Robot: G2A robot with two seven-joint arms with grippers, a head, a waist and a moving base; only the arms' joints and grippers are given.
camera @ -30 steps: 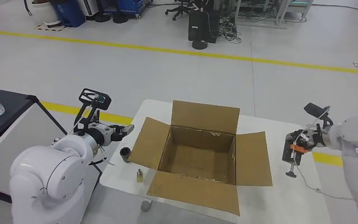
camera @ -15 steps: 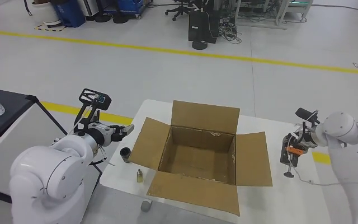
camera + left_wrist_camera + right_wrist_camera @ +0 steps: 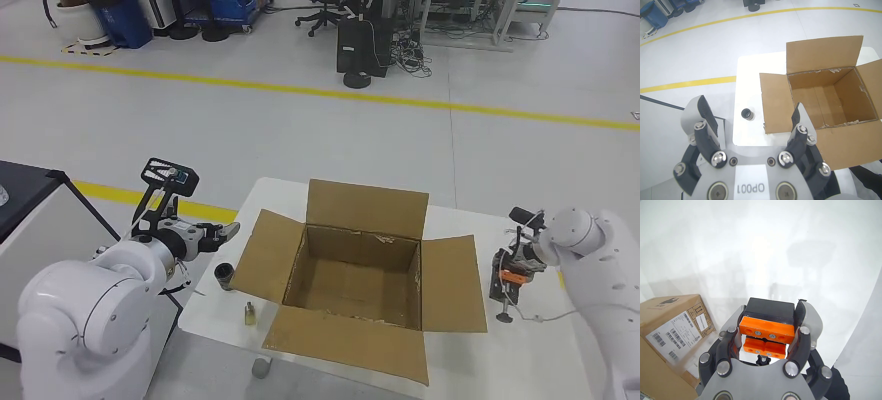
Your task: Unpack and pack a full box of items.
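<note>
1. Right fingers (image 3: 800, 311): pressed against both sides of a small vise (image 3: 766, 328), which has a black body and orange jaw blocks.
2. Right gripper (image 3: 770, 311): positioned over the right part of the desk (image 3: 480, 362), just beside the box's right flap. Whether the vise's lower end touches the desk cannot be told.
3. Left fingers (image 3: 706, 113): spread wide apart with nothing between them.
4. Left gripper (image 3: 750, 104): hangs off the left edge of the desk, pointing toward the box and well apart from it.
5. Cardboard box (image 3: 365, 210): stands at the middle of the desk with all four flaps folded out and the far flap standing upright. Its inside is bare cardboard with torn paper scraps along the rim. The right wrist view shows an outer side carrying printed labels.
6. Black cylinder (image 3: 747, 114): small and upright with its open end up, on the desk just beside the box's left flap.
7. Small bottle (image 3: 250, 314): yellowish and upright, near the desk's front left corner, close to the cylinder and the left flap.
</note>
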